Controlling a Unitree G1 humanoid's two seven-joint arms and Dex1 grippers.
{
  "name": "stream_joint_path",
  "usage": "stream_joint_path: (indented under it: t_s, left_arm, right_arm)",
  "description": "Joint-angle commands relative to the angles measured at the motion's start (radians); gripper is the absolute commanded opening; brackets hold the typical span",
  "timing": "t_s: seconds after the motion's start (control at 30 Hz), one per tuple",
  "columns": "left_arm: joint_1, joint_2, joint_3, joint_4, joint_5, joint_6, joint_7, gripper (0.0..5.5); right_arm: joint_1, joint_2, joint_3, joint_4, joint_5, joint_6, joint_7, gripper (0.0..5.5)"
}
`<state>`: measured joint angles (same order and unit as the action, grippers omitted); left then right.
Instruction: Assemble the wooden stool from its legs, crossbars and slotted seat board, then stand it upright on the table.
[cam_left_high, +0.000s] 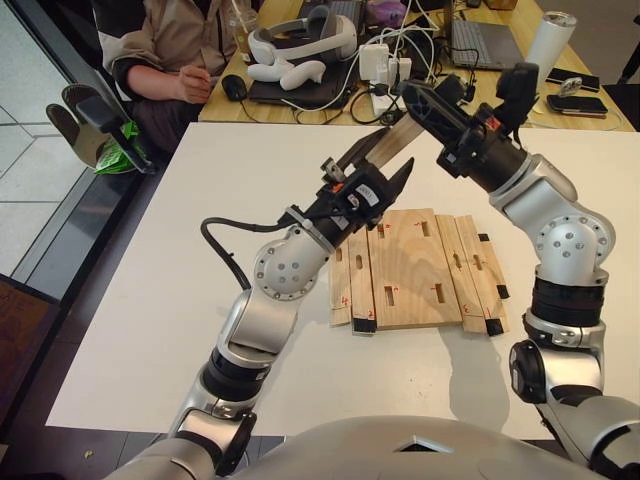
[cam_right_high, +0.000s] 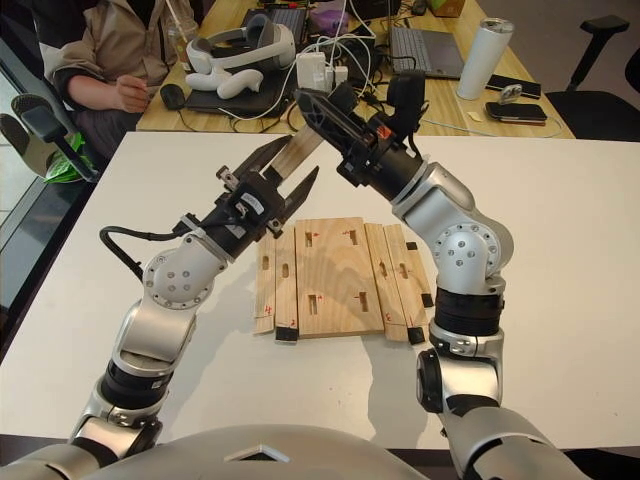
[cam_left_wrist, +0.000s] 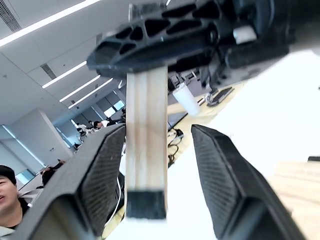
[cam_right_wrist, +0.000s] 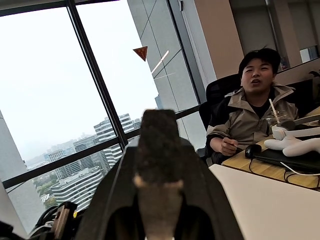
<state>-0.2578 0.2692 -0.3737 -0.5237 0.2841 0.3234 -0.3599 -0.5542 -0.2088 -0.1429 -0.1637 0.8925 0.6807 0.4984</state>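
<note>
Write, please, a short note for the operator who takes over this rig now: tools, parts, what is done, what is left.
Right tool: shut on one wooden leg, held in the air over the table.
Left tool: open, its fingers on either side of the leg's black-capped end.
Seat board: flat on the table, with loose pieces beside it, two at its left, two at its right.
Done: nothing joined yet.
Left: all the assembly, then stand the stool upright.
</note>
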Motion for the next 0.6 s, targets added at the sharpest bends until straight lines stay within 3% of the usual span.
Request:
stream_joint_path:
  t_s: [0.03, 0.17, 0.3, 0.43, 0.6]
  left_arm:
    - [0.042, 0.019, -0.019, -0.002, 0.011, 0.039, -0.031, 2.43]
    - [0.107, 0.005, 0.008, -0.035, -0.021, 0.095, -0.03, 2.43]
    - [0.198, -0.091, 0.159, -0.08, -0.111, 0.24, 0.046, 2.43]
    - [0.217, -0.16, 0.252, -0.124, -0.179, 0.344, 0.097, 2.43]
    - [0.202, -0.159, 0.266, -0.146, -0.206, 0.393, 0.115, 2.43]
  right_arm:
    - [0.033, -0.031, -0.001, -0.049, -0.103, -0.04, -0.077, 0.37]
    - [0.172, -0.128, 0.052, -0.214, -0.298, -0.07, -0.149, 0.37]
    - [0.425, -0.236, 0.07, -0.381, -0.565, -0.122, -0.256, 0.37]
    - [0.635, -0.233, 0.011, -0.446, -0.618, -0.108, -0.291, 0.37]
    - [0.744, -0.176, -0.025, -0.463, -0.64, -0.067, -0.357, 0.37]
